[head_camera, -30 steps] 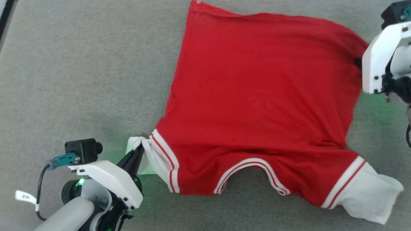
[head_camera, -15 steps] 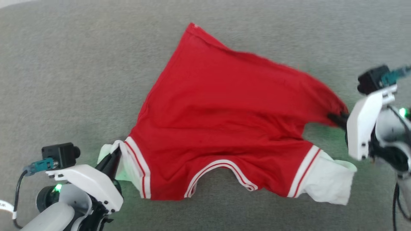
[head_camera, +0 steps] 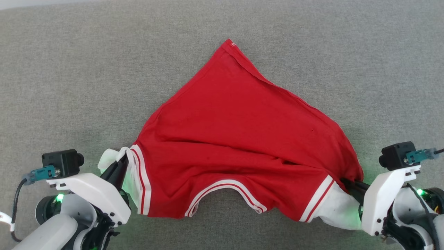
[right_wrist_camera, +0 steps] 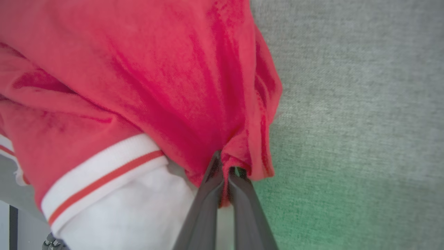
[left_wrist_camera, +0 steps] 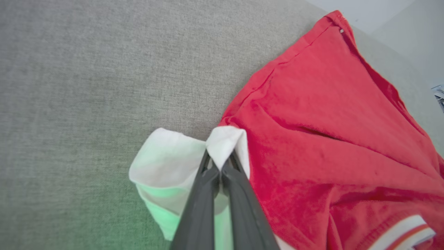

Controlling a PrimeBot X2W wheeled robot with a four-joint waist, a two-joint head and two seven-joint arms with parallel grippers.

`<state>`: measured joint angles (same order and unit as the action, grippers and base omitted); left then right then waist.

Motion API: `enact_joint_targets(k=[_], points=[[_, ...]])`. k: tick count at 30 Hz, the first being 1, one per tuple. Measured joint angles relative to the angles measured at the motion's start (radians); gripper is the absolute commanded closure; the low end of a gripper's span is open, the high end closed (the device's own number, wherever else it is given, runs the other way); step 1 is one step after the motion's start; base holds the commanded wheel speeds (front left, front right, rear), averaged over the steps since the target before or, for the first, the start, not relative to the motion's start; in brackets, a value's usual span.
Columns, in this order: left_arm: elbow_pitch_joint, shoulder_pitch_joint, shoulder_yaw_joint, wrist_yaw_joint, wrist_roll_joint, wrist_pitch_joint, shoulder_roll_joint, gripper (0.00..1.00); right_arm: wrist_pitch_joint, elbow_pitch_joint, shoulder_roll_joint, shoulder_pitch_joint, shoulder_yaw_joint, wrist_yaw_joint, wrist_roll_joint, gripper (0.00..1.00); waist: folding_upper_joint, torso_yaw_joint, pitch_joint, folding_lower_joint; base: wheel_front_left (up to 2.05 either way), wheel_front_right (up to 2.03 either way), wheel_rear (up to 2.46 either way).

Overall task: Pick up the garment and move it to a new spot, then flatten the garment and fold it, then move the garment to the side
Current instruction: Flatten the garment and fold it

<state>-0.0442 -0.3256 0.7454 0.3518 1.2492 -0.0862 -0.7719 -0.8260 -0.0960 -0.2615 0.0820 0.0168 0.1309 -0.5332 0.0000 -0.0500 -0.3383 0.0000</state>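
Red garment (head_camera: 242, 139), pinched by left gripper (head_camera: 120, 165), right gripper (head_camera: 346, 182)

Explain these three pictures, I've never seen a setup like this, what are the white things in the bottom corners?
It's a two-armed robot; those are its arms. The wide picture comes from a camera on its head, looking down; the other two from cameras on its wrists, looking along the dark fingers. A red T-shirt with white sleeve ends lies on a grey fabric surface. The left hand is pinched shut on one white sleeve end; the right hand on red cloth beside the other sleeve.
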Motion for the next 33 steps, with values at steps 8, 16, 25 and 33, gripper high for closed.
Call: enact_joint_targets(k=[8, 16, 25, 33], points=[[0.015, -0.016, 0.000, -0.009, -0.002, 0.002, 0.007, 1.00, 0.100, -0.008, 0.007, -0.006, 0.001, 0.000, 0.045, 0.00, 0.0000, -0.006, 0.001, 0.0000, 0.00, 0.00, 0.00], [0.008, -0.014, -0.004, -0.007, -0.002, -0.003, 0.005, 1.00, 0.122, -0.224, -0.020, -0.003, -0.030, 0.000, 0.073, 0.00, 0.0000, -0.001, 0.005, 0.0000, 0.00, 0.00, 0.00], [0.005, -0.031, 0.012, -0.013, -0.014, -0.001, 0.030, 1.00, 0.197, -0.237, -0.072, 0.164, 0.054, 0.000, 0.093, 0.00, 0.0000, 0.059, -0.008, 0.0000, 0.00, 0.00, 0.00], [0.049, -0.114, 0.064, -0.058, -0.049, 0.025, 0.114, 1.00, 0.264, 0.109, -0.145, 0.470, 0.220, 0.000, 0.054, 0.00, 0.0000, 0.180, -0.029, 0.0000, 0.00, 0.00, 0.00]])
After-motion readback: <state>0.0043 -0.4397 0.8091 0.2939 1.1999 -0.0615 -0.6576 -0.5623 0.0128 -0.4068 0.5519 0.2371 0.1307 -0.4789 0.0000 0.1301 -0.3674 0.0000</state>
